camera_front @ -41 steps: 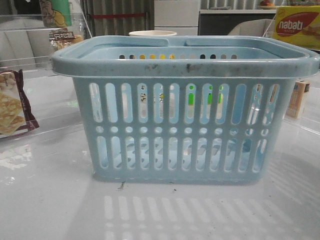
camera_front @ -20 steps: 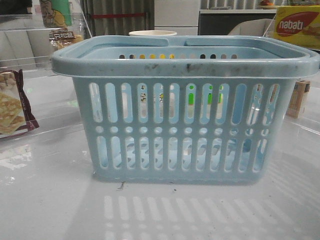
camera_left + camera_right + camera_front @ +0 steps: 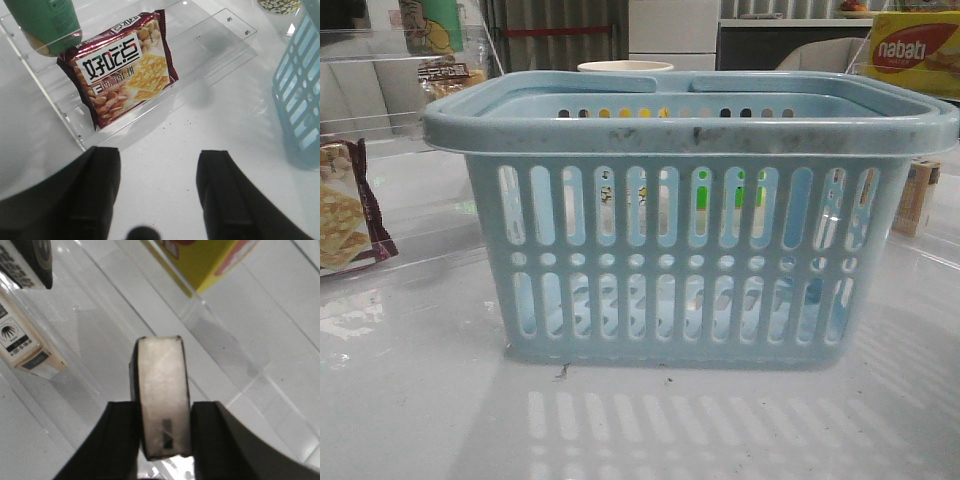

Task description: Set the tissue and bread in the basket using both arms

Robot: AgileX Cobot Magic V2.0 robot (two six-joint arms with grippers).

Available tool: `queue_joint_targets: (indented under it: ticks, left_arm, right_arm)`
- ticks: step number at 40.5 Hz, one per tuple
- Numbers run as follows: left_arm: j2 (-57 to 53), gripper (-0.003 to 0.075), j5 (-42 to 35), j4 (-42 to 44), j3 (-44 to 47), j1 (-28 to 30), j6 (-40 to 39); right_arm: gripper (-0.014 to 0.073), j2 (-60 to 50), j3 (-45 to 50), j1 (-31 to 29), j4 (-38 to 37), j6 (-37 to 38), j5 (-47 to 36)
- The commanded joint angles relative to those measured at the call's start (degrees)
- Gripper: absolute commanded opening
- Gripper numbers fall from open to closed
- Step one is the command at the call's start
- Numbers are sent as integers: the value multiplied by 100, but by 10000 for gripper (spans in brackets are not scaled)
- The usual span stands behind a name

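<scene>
The pale blue basket [image 3: 690, 130] stands in the middle of the front view, and its slotted wall [image 3: 300, 100] shows at the edge of the left wrist view. My right gripper [image 3: 162, 407] is shut on the tissue [image 3: 161, 380], a flat packet with a grey-white face and black edges, held above a clear tray. My left gripper [image 3: 159, 165] is open over bare white table with nothing between its fingers. The bread is in a clear tray on the left. Neither gripper shows in the front view.
The bread, a maroon-edged packet [image 3: 125, 65], lies in a clear acrylic tray [image 3: 215, 45] beside a green bottle [image 3: 45, 22]. A yellow box [image 3: 200, 260] and a small cream carton [image 3: 25, 347] sit near the right gripper. A cup [image 3: 625, 67] stands behind the basket.
</scene>
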Motion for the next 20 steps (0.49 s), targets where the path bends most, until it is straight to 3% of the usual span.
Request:
queue_joint_targets:
  ticks: [1,13,20]
  left_arm:
    - [-10,400,-427,-43,-169,8,-7]
    - [-10,400,-427,-43,-169,8,-7]
    - [-10,400,-427,-43,-169,8,-7]
  right_arm:
    - [213,-295,-280,-46,-138,1,-294]
    - [184,-966,-582,152,2,1,313]
    - [184,-1754,-582,713,43,1,485]
